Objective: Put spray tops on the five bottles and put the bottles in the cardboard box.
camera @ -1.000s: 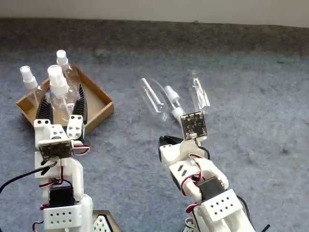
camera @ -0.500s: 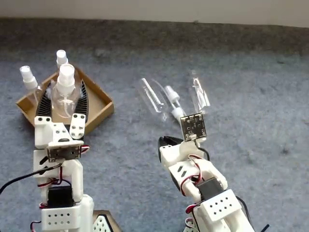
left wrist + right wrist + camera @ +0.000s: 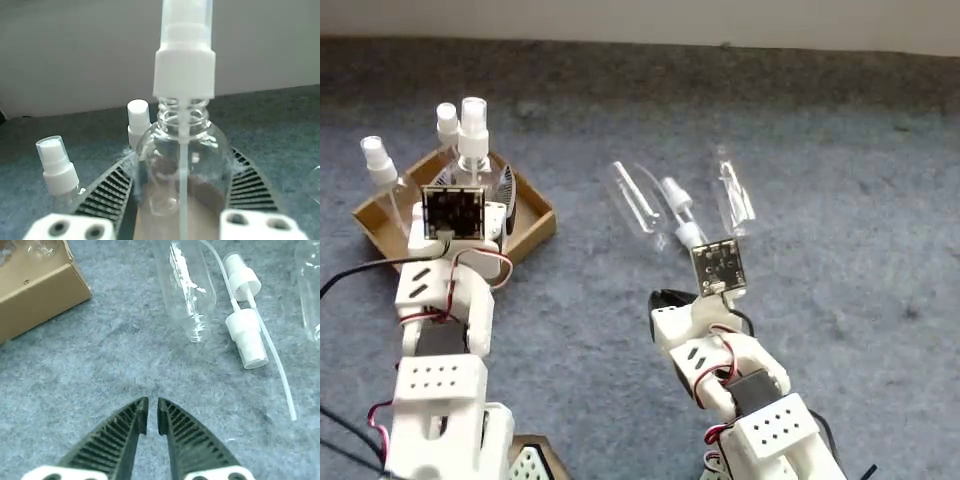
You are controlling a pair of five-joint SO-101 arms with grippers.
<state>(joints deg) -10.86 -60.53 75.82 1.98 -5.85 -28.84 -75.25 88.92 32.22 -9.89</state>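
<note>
Left gripper (image 3: pixel 181 159) pinches capped bottle (image 3: pixel 176 145) upright over cardboard box (image 3: pixel 535 226); right gripper (image 3: pixel 152 413), jaws almost pressed together, hovers near loose spray tops (image 3: pixel 246 335).

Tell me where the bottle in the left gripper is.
In the high view, the bottle stands upright in the left gripper at the cardboard box on the table's left side, beside two other capped bottles.
</note>
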